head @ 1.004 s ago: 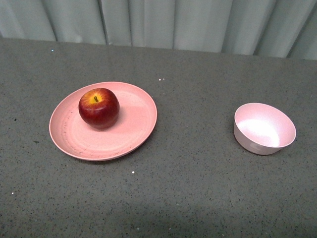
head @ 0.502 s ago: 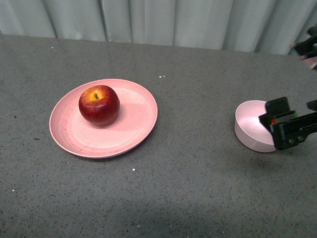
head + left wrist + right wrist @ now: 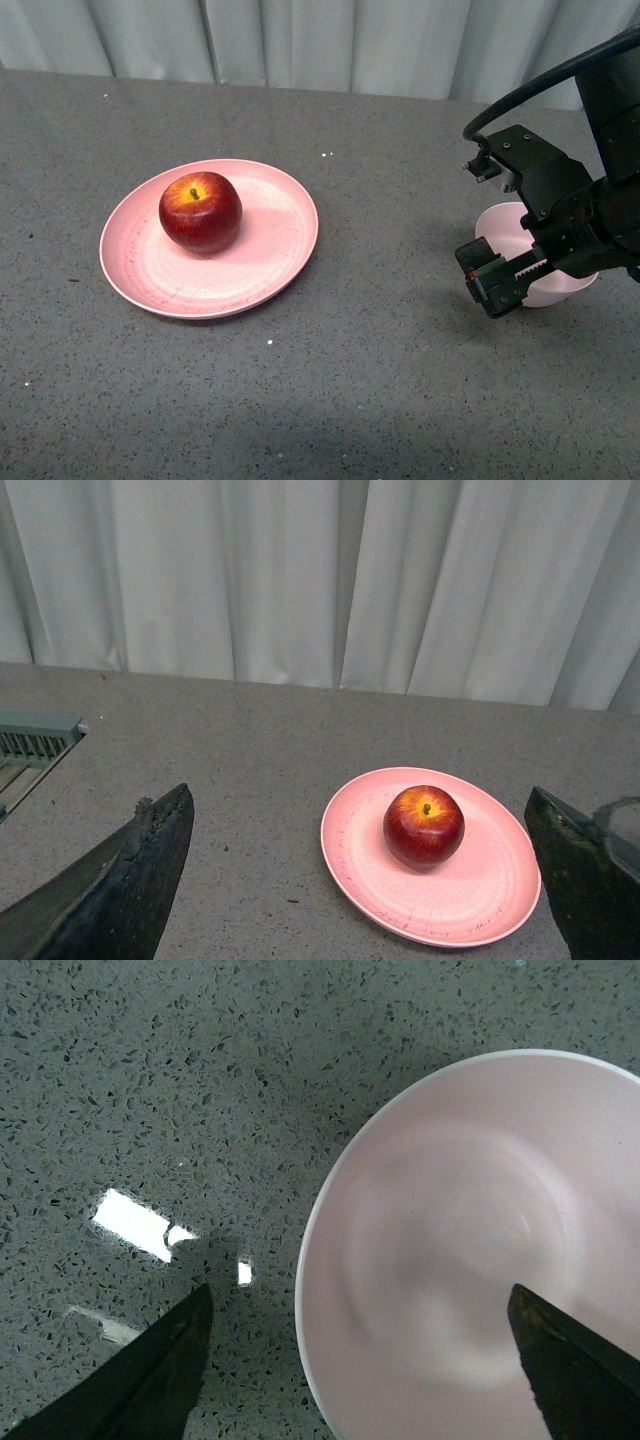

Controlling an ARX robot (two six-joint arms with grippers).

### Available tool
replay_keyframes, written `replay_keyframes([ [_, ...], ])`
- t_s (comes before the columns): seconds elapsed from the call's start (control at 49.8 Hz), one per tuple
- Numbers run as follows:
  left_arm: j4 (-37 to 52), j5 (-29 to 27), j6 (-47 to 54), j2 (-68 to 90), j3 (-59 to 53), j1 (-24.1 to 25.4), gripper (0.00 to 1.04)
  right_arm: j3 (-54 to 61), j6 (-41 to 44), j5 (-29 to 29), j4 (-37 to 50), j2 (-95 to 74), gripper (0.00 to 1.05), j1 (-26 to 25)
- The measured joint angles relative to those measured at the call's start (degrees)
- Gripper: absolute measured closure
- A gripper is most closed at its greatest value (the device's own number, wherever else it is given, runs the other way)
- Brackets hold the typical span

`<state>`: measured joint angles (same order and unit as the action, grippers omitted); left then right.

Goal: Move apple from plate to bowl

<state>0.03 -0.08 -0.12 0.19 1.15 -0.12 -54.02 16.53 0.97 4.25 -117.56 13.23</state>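
Note:
The dark red apple (image 3: 200, 212) sits near the middle of the salmon-pink plate (image 3: 270, 240), left of centre on the grey table. The left wrist view shows the same apple (image 3: 424, 826) and plate (image 3: 460, 905) well ahead of my open, empty left gripper (image 3: 355, 890). This gripper is out of the front view. The pale pink bowl (image 3: 500, 225) stands at the right, empty and partly hidden by my right gripper (image 3: 530, 270). My right gripper (image 3: 360, 1360) hovers open over the bowl (image 3: 470, 1240), one finger outside its rim and one over its inside.
A pale curtain (image 3: 320, 40) hangs along the table's far edge. The speckled grey tabletop (image 3: 380, 380) spans the space between plate and bowl. A grey-green ridged object (image 3: 35, 742) shows at one edge of the left wrist view.
My right arm has come into the front view from the right and moved left over the bowl, now covering part of it. The apple, plate and bowl have not moved.

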Motion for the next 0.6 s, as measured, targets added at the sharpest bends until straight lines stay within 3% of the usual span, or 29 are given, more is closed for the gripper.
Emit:
replay_keyframes([
  [0.442, 0.0, 0.02, 0.0, 0.0, 0.0, 0.0, 0.07, -1.66, 0.02, -0.35, -2.32, -1.07, 1.01, -0.26],
  [0.602, 0.0, 0.0, 0.0, 0.0, 0.0, 0.0, 0.07, -1.86, -0.39, 0.46, -2.64, -0.81, 1.04, -0.17],
])
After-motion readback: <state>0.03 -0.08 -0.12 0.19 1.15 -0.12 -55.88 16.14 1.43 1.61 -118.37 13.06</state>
